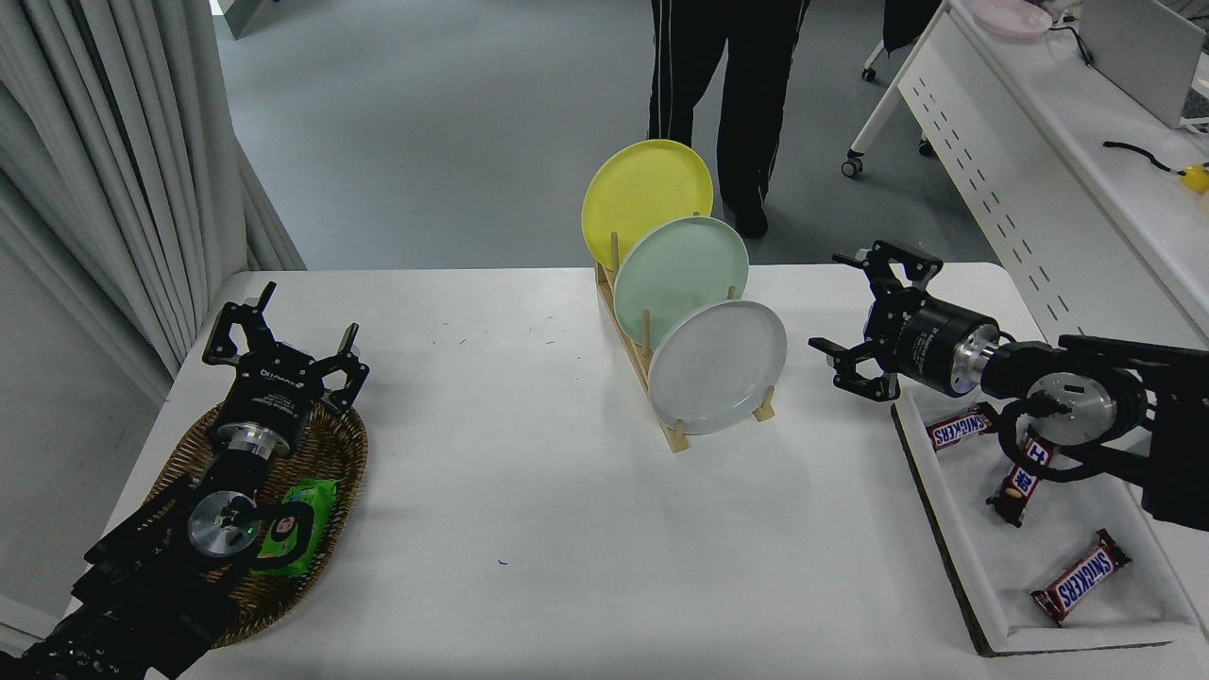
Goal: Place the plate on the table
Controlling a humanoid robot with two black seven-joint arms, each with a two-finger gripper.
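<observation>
The pale grey plate (718, 366) stands on edge in the front slot of a wooden rack (661, 397) on the white table (529, 491). A mint green plate (680, 267) and a yellow plate (645, 194) stand behind it in the same rack. My right gripper (850, 304) is open and empty, a short way right of the grey plate and pointing left toward it, apart from it. My left gripper (283, 331) is open and parked at the lower left above a wicker basket (331, 463).
A white tray (1001, 567) with several chocolate bars lies at the right edge under my right arm. The basket holds a green packet (300, 524). A person (723, 85) stands beyond the table's far side. A white perforated desk (1058, 170) stands at the upper right.
</observation>
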